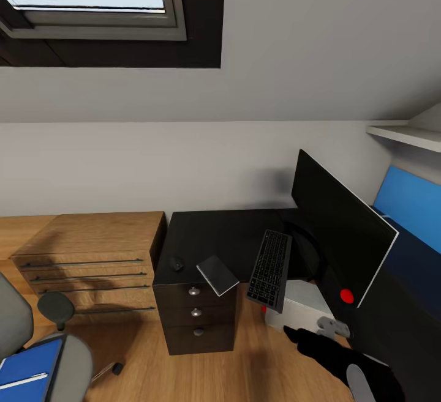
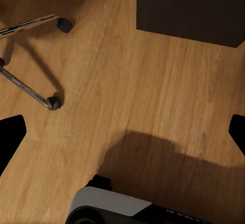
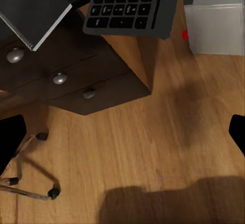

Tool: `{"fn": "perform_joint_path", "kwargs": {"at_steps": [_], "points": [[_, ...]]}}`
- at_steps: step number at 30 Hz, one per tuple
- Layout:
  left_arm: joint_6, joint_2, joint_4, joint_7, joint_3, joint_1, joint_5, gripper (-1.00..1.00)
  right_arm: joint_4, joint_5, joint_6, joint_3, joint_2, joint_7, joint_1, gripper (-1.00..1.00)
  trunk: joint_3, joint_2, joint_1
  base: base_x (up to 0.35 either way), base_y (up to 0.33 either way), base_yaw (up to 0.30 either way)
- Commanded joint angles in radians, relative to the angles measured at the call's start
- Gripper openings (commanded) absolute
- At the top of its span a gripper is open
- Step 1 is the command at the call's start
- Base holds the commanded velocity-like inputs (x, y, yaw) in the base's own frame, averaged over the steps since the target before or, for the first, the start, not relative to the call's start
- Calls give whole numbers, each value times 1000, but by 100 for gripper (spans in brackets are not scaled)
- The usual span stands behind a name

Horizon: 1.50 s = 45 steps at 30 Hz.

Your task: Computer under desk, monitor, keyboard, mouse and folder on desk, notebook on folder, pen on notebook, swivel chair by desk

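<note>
The robot is facing the desk (image 1: 208, 237) at centre frame, with the folder (image 1: 27, 362) lying on the swivel chair (image 1: 67, 365) at the lower left. Judging by the layout, fetching that folder is the step pending; doing it well means turning toward the chair and sliding a claw under the flat blue edge without knocking the pen (image 1: 21, 381) that is resting on it. The keyboard (image 1: 270, 269) and notebook (image 1: 217, 275) are overhanging the desk's front edge, with the mouse (image 1: 176, 264) just left of them. The monitor (image 1: 340, 237) is standing at right, the computer (image 1: 303, 310) below it. Both claws are hanging over bare floor (image 2: 132, 96), well apart from the folder, fingers spread wide, gripping nothing.
</note>
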Motion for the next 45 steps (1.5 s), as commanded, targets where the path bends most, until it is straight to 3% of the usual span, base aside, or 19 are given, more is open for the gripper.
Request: {"fn": "perform_joint_path", "kwargs": {"at_steps": [1, 6, 13, 19, 21, 23, 27, 33, 39, 45], "points": [[-6, 1, 0, 7, -7, -1, 11, 100, -2, -9, 6, -12, -1, -2, -1, 100, -2, -2, 1, 0, 0, 0], [-7, 1, 0, 9, -6, -1, 11, 100, -3, -21, 7, -85, -1, 2, -1, 100, -2, -2, 1, 0, 0, -44], [-6, 1, 0, 10, -5, -1, 11, 100, -3, -22, -11, -116, -2, 4, -1, 100, 0, -2, 1, 0, 0, -220], [-6, 1, 0, 10, -5, -1, 11, 100, -6, -18, -106, -127, -5, 4, 0, 100, 2, -2, 1, 0, 0, -253], [-6, 1, 0, 10, -5, -1, 12, 100, -2, -14, -199, -128, -5, 4, 0, 100, 3, -2, 1, 0, 0, -256], [-6, 1, 0, 10, -5, -1, 12, 100, 9, 10, -304, -128, -5, 4, 0, 100, 4, -2, 1, 0, 0, -257], [-6, 1, 0, 10, -5, -1, 12, 100, 14, 42, -362, -139, -6, 4, 0, 100, 5, -2, 1, 0, 0, -233], [-6, 1, 0, 10, -5, -1, 12, 100, 20, 54, -378, -155, -10, 5, 1, 100, 6, -2, 1, 0, 0, -55], [-6, 1, 0, 10, -5, -1, 12, 100, 73, 95, -418, -163, -18, -2, 0, 100, 6, -2, 1, 0, 0, -6], [-6, 1, 0, 10, -5, -1, 11, 100, 147, 138, -459, -182, -57, -44, -27, 100, 6, -2, 1, 0, 0, -1]]}}
